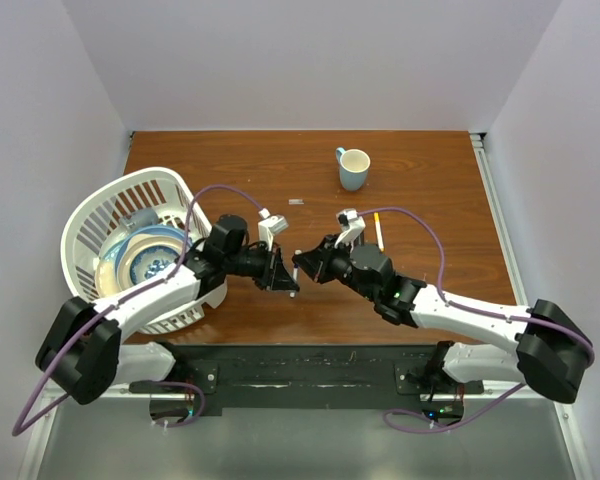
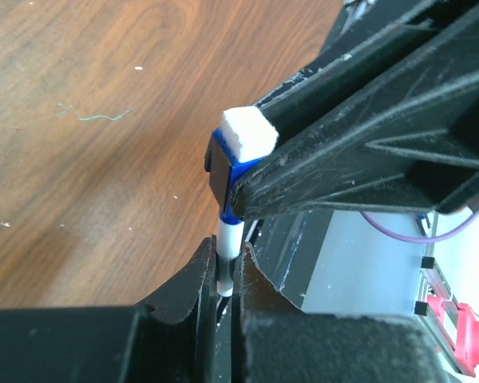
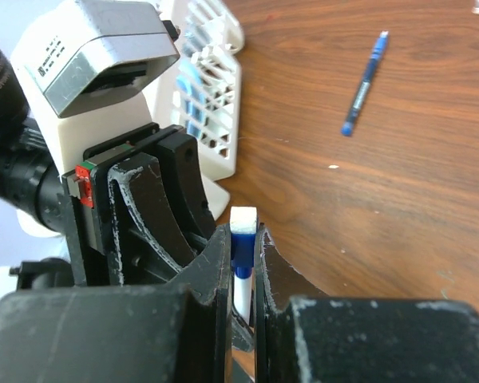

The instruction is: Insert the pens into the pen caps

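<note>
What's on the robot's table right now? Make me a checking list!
Surface: brown wooden table, few pale specks.
Job's things: white pen meeting blue cap between the grippers; blue pen and yellow-tipped pen lying loose.
Clutter: mug; white basket holding dishes.
Grippers: left gripper shut on white pen; right gripper shut on blue cap.
Cables: purple cables looping over both arms.
Surroundings: plain pale walls.

Left hand point(image 1: 283, 276), right hand point(image 1: 302, 262) both clamped, facing tip to tip.
</note>
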Tool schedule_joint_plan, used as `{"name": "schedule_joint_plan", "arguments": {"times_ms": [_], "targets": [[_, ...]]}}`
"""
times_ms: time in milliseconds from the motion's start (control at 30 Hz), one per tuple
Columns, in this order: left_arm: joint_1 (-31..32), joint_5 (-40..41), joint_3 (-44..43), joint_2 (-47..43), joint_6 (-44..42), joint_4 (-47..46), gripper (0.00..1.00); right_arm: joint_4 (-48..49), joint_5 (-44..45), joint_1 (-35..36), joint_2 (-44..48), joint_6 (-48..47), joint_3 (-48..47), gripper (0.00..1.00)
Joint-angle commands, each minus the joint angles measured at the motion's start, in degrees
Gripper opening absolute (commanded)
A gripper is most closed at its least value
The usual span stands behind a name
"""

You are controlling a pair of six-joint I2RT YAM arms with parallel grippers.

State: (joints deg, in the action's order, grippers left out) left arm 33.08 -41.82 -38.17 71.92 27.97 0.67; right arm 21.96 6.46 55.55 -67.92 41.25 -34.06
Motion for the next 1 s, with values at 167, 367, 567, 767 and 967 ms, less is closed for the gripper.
{"name": "schedule_joint_plan", "arguments": {"times_ms": [167,367,567,767,967], "targets": [[-4.3,9.1,-1.2,-8.8,2.1,-29.0,0.0,-21.8,-23.0,9.8,2.2,-4.3,-0.7,0.0],[-4.3,8.3,-0.4,-9.0,3.0,-29.0,0.0,-22.9,-17.1,9.9,2.0,-3.4,-4.6,0.0],[-4.3,9.7,1.7,-12.5,3.3,-25.1,0.03,-26.2,-7.3,5.7,0.6,-6.1,-13.5,0.0],[-4.0,7.9,6.3,-18.1,5.1,-22.5,0.44,-32.2,-9.6,-4.6,0.9,-10.8,-23.6,0.0],[-3.6,10.2,5.5,-23.3,1.8,-12.0,0.75,-39.3,-12.8,-14.0,-4.7,-15.6,-31.8,0.0]]}}
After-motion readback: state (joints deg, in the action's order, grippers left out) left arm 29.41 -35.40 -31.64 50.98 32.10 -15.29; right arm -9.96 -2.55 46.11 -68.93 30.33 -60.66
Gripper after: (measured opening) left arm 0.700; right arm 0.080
